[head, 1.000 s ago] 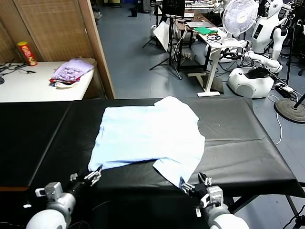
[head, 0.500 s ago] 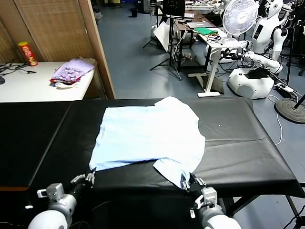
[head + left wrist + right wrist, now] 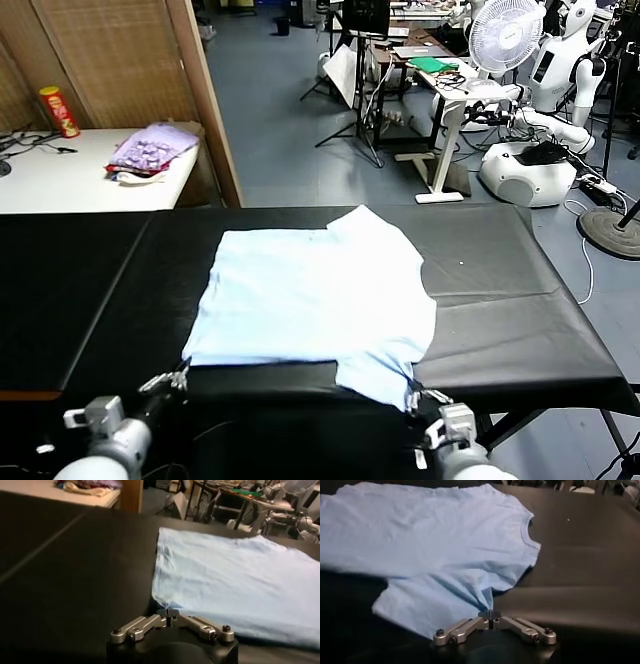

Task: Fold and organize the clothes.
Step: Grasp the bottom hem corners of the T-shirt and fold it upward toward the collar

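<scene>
1. Since a second ago both my end effectors have closed on the T-shirt (image 3: 315, 290), and its near edge has been drawn toward me, up to the front edge of the desk (image 3: 520, 300).
2. My left end effector (image 3: 168, 615) is pinched together on the shirt's near left corner.
3. My right end effector (image 3: 490, 614) is clamped on the fabric by the near sleeve, which bunches into folds there.
4. Otherwise the shirt lies flat on the black desk, neckline toward my right.
5. A lilac cloth heap (image 3: 152, 147) sits on the white side table (image 3: 60, 180).
</scene>
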Tool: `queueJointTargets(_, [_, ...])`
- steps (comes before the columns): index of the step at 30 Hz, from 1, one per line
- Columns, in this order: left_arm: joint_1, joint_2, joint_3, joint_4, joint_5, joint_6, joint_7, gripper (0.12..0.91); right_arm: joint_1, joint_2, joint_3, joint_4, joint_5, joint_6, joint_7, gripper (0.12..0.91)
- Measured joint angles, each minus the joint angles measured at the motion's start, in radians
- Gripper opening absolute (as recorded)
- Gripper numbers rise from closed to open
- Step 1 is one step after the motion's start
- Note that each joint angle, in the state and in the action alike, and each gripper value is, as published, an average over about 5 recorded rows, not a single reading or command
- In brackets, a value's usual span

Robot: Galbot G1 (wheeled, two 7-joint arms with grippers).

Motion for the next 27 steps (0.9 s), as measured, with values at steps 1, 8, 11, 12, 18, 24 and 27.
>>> queueJointTargets(1, [0.005,0.000,-0.003,-0.008,-0.001,-0.009,-0.002,0.128,0.019,-0.006,0.000,-0.012,0.009,0.014,-0.004,0.122])
queueJointTargets(8, [-0.093,-0.023,0.014,-0.006,0.017,-0.057,-0.018,0.128,0.178,-0.053,-0.005,-0.126,0.025,0.079,-0.024,0.122])
queueJointTargets(11, [-0.160,-0.028,0.027,0.015,0.033,-0.065,-0.018,0.128,0.242,-0.064,-0.014,-0.180,0.019,0.094,-0.033,0.122])
queueJointTargets(12, [-0.181,-0.030,0.032,0.024,0.040,-0.067,-0.018,0.128,0.263,-0.066,-0.018,-0.199,0.014,0.099,-0.038,0.122])
queueJointTargets(18, [-0.272,-0.037,0.069,0.079,0.111,-0.080,-0.018,0.128,0.368,-0.076,-0.045,-0.307,-0.036,0.141,-0.070,0.122])
queueJointTargets(24, [-0.351,-0.029,0.129,0.158,0.203,-0.087,-0.019,0.128,0.436,-0.083,-0.062,-0.400,-0.069,0.184,-0.093,0.122])
queueJointTargets(27, [-0.396,-0.019,0.158,0.211,0.233,-0.093,-0.018,0.128,0.444,-0.085,-0.059,-0.417,-0.062,0.196,-0.104,0.138])
